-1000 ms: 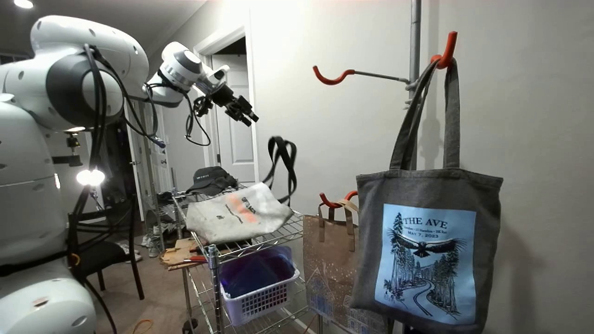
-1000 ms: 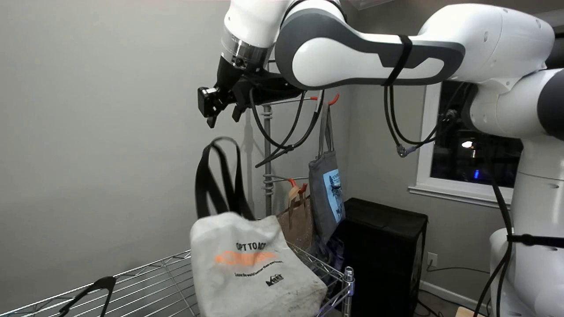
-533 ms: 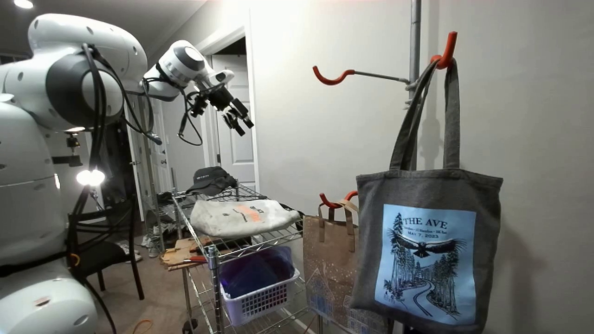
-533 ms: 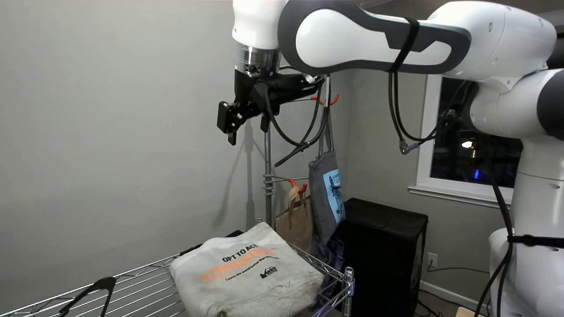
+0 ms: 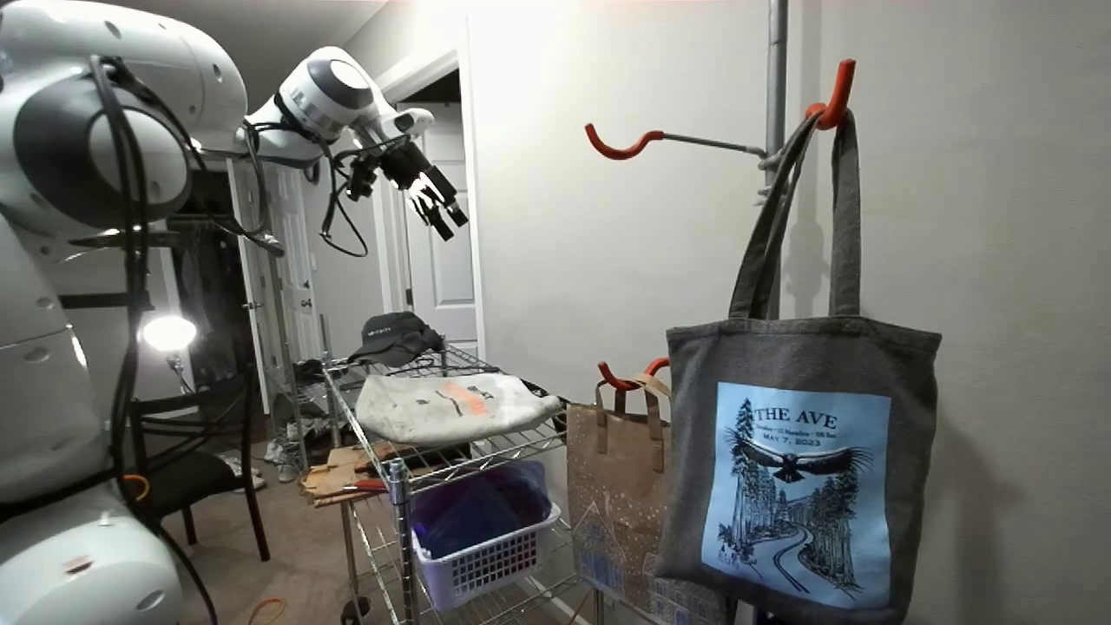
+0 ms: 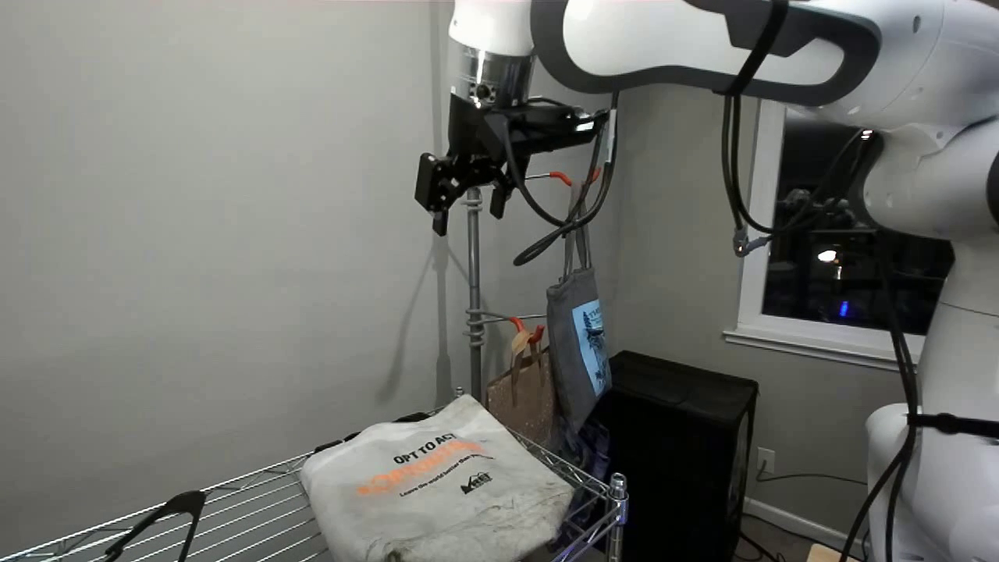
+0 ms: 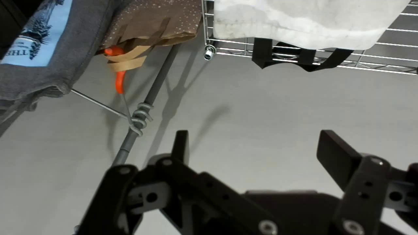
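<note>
My gripper [image 7: 254, 140] is open, with nothing between its spread fingers [image 7: 338, 156]. In both exterior views the gripper [image 5: 452, 226] [image 6: 468, 217] hangs in the air above the wire shelf and touches nothing. Below it a white tote bag [image 6: 437, 484] with orange and black print lies slumped on the shelf; it also shows in an exterior view [image 5: 460, 408] and at the top of the wrist view [image 7: 294, 19]. Its black straps [image 7: 307, 58] droop over the shelf's wall-side edge.
The wire shelf [image 6: 257, 499] holds a black cap [image 5: 395, 334]; a lilac basket [image 5: 486, 564] sits lower. A grey pole [image 6: 474, 265] carries a bare orange hook [image 5: 621, 154], a grey tote [image 5: 794, 365] and a brown paper bag [image 5: 599, 486]. A black cabinet [image 6: 679, 421] stands beyond.
One second ago the white tote's straps stood up below the gripper. They have fallen and the bag has slumped flat. The gripper has moved back toward the robot's base and, lately, slightly up.
</note>
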`<action>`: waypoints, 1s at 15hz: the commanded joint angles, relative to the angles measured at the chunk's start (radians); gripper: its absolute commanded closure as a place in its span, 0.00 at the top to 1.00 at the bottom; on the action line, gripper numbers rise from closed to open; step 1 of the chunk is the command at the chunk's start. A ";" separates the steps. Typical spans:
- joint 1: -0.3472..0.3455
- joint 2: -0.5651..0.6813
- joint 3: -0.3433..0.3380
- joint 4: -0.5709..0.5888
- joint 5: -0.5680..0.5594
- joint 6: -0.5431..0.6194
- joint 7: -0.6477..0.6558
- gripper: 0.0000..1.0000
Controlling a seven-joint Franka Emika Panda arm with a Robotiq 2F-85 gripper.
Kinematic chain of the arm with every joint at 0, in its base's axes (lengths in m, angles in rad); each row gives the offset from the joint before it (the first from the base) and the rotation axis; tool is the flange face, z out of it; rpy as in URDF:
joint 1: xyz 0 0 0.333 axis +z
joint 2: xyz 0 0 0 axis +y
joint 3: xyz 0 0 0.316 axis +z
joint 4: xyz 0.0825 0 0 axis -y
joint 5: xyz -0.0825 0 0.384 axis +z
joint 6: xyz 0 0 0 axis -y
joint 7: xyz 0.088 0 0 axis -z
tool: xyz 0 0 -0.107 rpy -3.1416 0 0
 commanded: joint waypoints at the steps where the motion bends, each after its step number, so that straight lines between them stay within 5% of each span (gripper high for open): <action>1: -0.042 -0.204 -0.096 -0.224 0.059 0.062 -0.023 1.00; 9: -0.273 -0.443 -0.283 -0.478 0.118 0.119 -0.017 1.00; 15: -0.468 -0.451 -0.460 -0.545 0.115 0.300 -0.040 1.00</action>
